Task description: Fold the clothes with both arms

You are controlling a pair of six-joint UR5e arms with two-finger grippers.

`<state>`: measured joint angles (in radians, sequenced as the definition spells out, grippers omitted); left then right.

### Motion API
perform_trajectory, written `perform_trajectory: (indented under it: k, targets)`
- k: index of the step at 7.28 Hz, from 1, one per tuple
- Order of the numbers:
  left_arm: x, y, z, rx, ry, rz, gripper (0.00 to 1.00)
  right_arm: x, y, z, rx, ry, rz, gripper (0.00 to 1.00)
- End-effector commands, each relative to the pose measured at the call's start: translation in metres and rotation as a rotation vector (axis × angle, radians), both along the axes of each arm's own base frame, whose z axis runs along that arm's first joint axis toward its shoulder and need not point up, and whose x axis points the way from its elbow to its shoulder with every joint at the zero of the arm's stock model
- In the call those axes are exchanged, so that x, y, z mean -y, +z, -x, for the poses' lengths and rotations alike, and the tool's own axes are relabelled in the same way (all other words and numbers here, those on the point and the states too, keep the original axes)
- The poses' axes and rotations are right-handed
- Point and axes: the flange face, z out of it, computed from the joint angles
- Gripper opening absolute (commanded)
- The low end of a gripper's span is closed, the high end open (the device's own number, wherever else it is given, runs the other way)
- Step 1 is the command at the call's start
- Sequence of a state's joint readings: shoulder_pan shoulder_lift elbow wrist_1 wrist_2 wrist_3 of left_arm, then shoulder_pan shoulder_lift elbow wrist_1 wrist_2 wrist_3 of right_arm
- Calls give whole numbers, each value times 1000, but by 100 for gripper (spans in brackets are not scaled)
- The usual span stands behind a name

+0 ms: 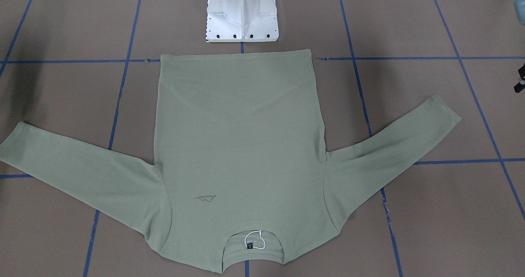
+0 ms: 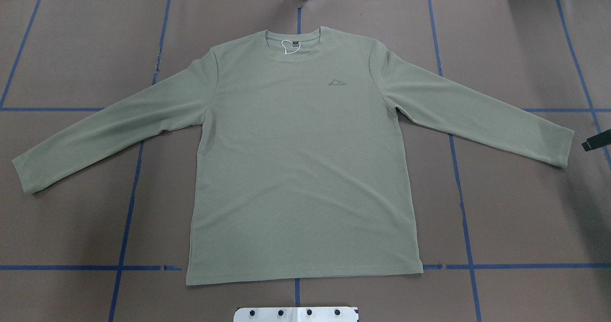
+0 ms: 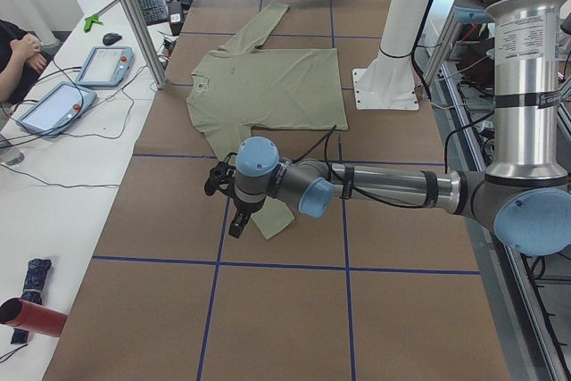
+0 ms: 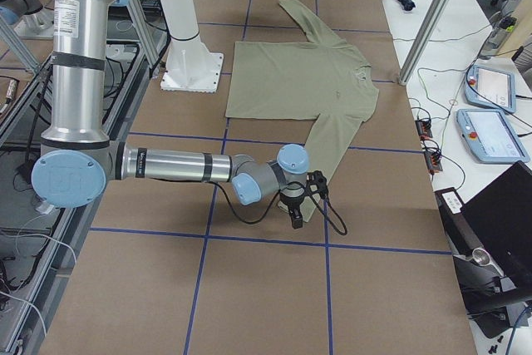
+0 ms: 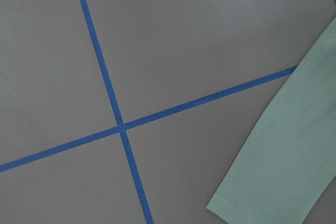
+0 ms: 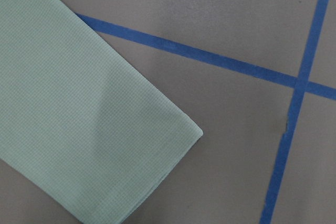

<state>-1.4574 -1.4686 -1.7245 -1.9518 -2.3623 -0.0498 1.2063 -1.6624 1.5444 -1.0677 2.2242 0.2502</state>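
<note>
shirt [image 2: 305,169]: lies flat in the middle of the counter [image 2: 525,217], front up, sleeves out | left fingers [image 3: 236,225]: hang near the left cuff [image 5: 273,182], too small to see if spread or pinched | right fingers [image 4: 296,220]: same, near the right cuff [image 6: 131,156] | worry: a grab might miss a cuff, or drag and bunch the shirt

We find the shirt [image 2: 300,169] flat on the table [image 2: 525,217], hem toward the pedestal base [image 1: 242,18], collar on the far side, sleeves spread sideways. The left gripper [image 3: 236,220] and the right gripper [image 4: 297,220] each hang by their own side's cuff.
</note>
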Motion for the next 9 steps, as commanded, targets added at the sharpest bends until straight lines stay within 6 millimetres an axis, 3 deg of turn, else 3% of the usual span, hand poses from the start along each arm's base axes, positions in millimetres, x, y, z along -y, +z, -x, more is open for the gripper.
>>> perform_trajectory:
  k: [1,6,8,9]
  targets:
    - [0,0,0,-1,0,-4,100,1,1,14,11,-25,-22,100]
    - [0,0,-1,-1,-1,-2,100,-2,14,30,3,-58,-4,100]
    - [0,-1,0,-3,-3,-2,100,22,14,45,4,-67,-7,100]
    - [0,-1,0,-3,-3,-2,100,24,20,46,0,-67,2,100]
